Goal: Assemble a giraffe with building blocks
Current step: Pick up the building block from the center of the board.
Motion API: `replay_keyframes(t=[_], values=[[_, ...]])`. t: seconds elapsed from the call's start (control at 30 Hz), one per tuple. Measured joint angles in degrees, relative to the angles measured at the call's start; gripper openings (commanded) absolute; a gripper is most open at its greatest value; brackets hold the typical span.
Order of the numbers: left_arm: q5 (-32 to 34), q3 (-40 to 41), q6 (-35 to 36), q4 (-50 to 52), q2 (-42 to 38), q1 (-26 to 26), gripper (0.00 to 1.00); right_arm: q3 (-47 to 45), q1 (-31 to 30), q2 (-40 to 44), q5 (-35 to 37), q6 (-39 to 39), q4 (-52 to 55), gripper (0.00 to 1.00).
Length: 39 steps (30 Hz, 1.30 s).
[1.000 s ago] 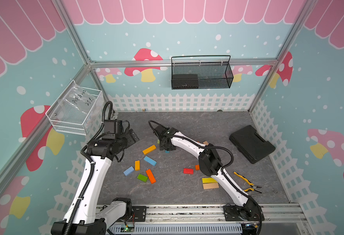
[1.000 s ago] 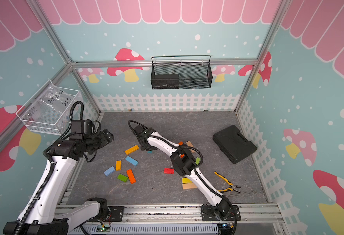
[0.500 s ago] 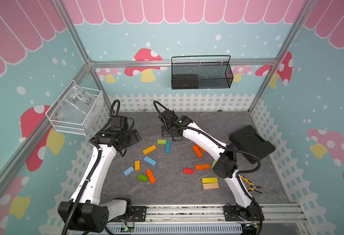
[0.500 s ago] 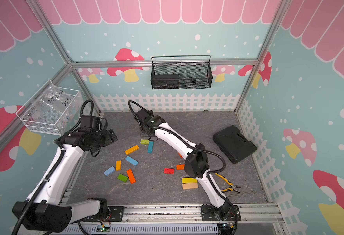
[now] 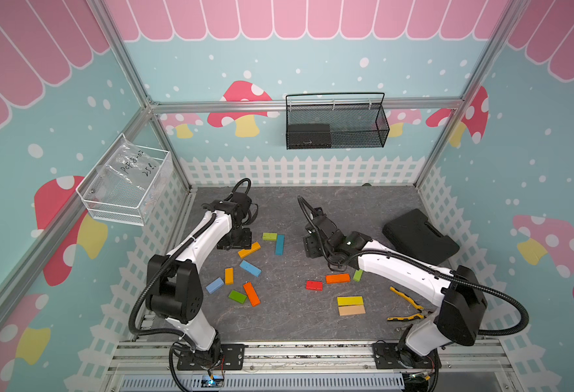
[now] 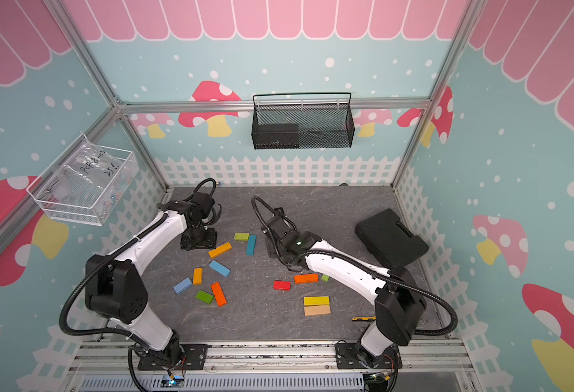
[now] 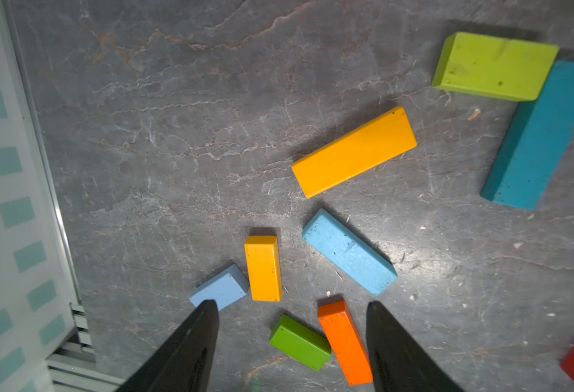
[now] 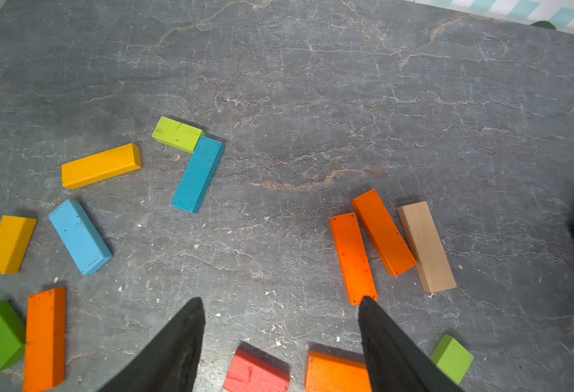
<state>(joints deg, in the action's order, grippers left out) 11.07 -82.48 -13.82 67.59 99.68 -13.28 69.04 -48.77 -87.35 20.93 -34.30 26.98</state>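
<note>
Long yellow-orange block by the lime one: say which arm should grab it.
Left. The left gripper, open, hangs beside the yellow-orange block; the right gripper sits farther off, beyond the teal block.

The right gripper (image 5: 311, 246) has drawn back from the left middle of the floor (image 5: 312, 210) toward its own side, so the lime block (image 5: 269, 236) and the teal block (image 5: 280, 244) that the arm covered now show. The left gripper (image 5: 233, 242) has come down, near the long yellow block (image 5: 249, 250).

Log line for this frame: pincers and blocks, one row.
left pincer: open, empty | right pincer: open, empty | building blocks: scattered flat on table | held: none
</note>
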Motion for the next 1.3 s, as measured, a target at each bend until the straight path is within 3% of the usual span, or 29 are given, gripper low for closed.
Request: replay_keyframes(t=[0.4,1.0,1.3], values=[[2.43,-3.67,10.78,-1.49,12.52,-0.90,0.65,-14.91,3.89,12.79,-1.07,1.99,-10.54,0.72],[-0.59,-7.06,16.59,-4.87,20.90,-1.29,0.70,-16.46,4.55,13.84,-1.49,1.97,-12.17,0.71],[-1.90,-7.89,17.73,-5.49,21.51,-1.40,0.56,-16.46,4.55,13.81,-1.49,2.08,-13.20,0.71]])
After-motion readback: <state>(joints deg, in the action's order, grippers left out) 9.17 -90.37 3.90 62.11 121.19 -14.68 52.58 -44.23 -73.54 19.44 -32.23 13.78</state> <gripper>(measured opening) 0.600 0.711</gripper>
